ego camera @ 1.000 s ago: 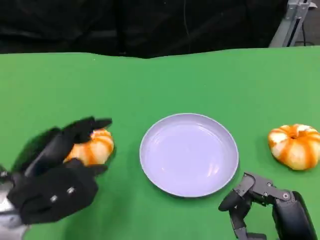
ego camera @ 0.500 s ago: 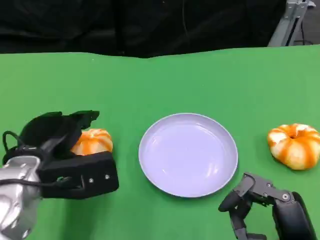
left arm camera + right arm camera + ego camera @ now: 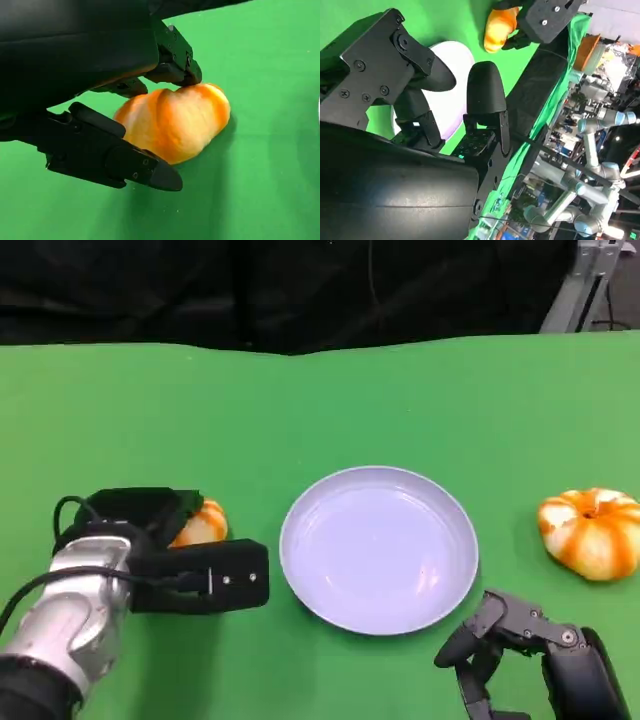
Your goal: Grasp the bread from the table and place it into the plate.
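Note:
An orange-and-white bread (image 3: pixel 201 523) lies on the green table left of the lilac plate (image 3: pixel 378 548). My left hand (image 3: pixel 150 540) sits over it from the left and hides most of it. In the left wrist view the bread (image 3: pixel 175 122) lies between the black fingers (image 3: pixel 175 65), which touch its top, and the thumb (image 3: pixel 115 157) against its lower side. My right hand (image 3: pixel 520 660) rests near the table's front edge, right of the plate, fingers apart and holding nothing. The right wrist view shows the plate (image 3: pixel 455 65) and the bread (image 3: pixel 499 22) beyond that hand.
A second orange-and-white bread (image 3: pixel 590 533) lies at the far right of the table (image 3: pixel 320 410). Black cloth hangs behind the table's back edge. A grey stand (image 3: pixel 585 280) is at the back right corner.
My left hand has turned and come down over the bread, fingers spreading around it. The bread, the plate and my right hand have stayed where they were.

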